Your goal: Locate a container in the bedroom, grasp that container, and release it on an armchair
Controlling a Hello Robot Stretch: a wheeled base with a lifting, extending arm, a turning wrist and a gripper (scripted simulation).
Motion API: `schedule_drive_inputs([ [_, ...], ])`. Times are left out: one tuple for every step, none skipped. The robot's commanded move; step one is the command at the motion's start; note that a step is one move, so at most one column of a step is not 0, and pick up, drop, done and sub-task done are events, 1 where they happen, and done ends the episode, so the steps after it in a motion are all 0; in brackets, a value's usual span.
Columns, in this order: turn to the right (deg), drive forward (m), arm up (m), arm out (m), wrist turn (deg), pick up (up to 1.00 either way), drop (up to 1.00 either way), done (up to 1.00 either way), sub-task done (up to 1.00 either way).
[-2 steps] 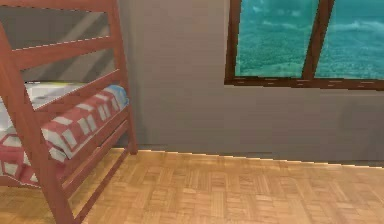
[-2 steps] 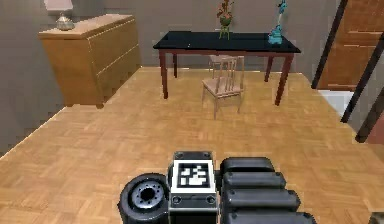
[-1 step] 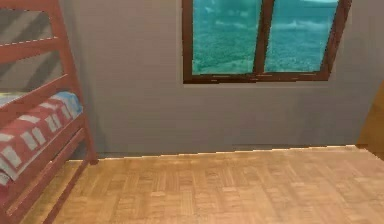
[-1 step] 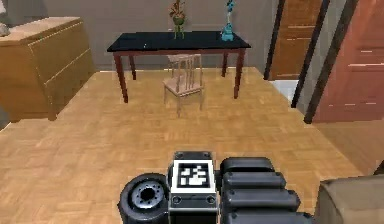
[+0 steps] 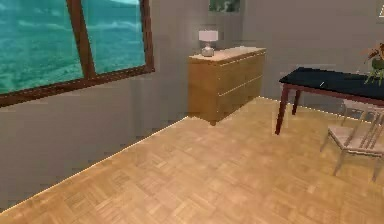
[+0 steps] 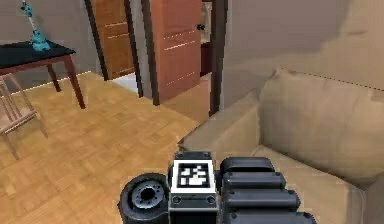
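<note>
A beige armchair (image 6: 318, 135) with a thick back cushion takes up the arm side view's right half. The arm's dark end with a white marked square (image 6: 192, 178) rises from the bottom edge in front of its seat. Left of the square sits the gripper's round dark body (image 6: 143, 200); its far end is cut off by the bottom edge, so I cannot tell whether it holds anything. A teal vase-like container (image 6: 38, 40) with a sprig stands on a dark table (image 6: 45, 58) at the arm side view's upper left.
In the forward view a wooden dresser (image 5: 226, 82) with a small lamp (image 5: 208, 40) stands against the far wall beside a large window (image 5: 70, 45). The dark table (image 5: 330, 85) and a pale chair (image 5: 358, 130) stand at the right. Brown doors (image 6: 180, 45) lie beyond the armchair. Open parquet floor (image 5: 180, 170) lies between.
</note>
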Motion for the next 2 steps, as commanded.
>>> schedule_drive_inputs([
  [45.0, 0.0, 0.0, 0.0, 0.0, 0.0, 0.0, 0.0, 0.0],
  [45.0, 0.0, 0.0, 0.0, 0.0, 0.0, 0.0, 0.0, 0.0],
])
